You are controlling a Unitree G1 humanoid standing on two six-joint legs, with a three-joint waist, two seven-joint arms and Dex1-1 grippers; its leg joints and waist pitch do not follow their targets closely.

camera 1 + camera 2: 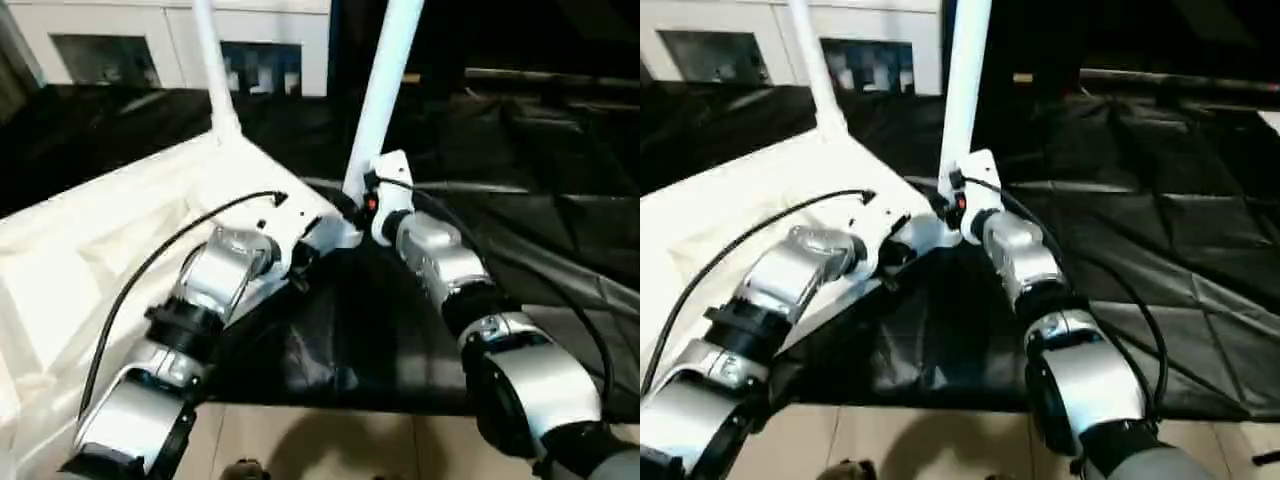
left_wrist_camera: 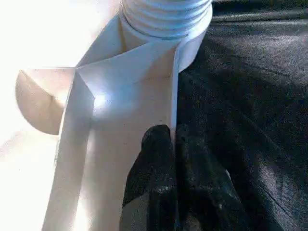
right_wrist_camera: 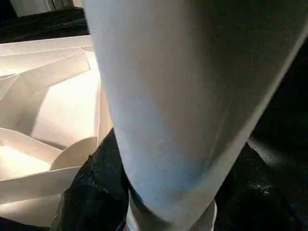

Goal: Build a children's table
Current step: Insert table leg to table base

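so from the head cam the table (image 1: pixel 120 230) is flipped upside down on a black sheet (image 1: pixel 520 200), ribbed underside facing up, taking up the left half of the picture. Two legs stand upright in its corner sockets: a far leg (image 1: pixel 212 70) at the back corner and a near leg (image 1: pixel 383 90) at the corner closest to the arms. The right gripper (image 1: pixel 362 205) sits right at the base of that near leg, low down by the socket, its silver forearm running back toward the bottom right. The left gripper (image 1: pixel 300 258) reaches in from the lower left and meets the table's rim just beside the same corner, with a black cable looping over its arm. A white cabinet (image 1: pixel 170 40) with glass doors stands behind, and there's pale floor along the bottom edge. Left wrist cam: the black fingers (image 2: pixel 161 163) are together, pinching the thin upright rim (image 2: pixel 174 96) between them, and just past them you can see the threaded end of the leg (image 2: pixel 166 17) seated in the socket. Right wrist cam: the near leg is huge and close, with the dark fingers (image 3: pixel 91 187) on either side of it low down, the ribbed underside off to one side
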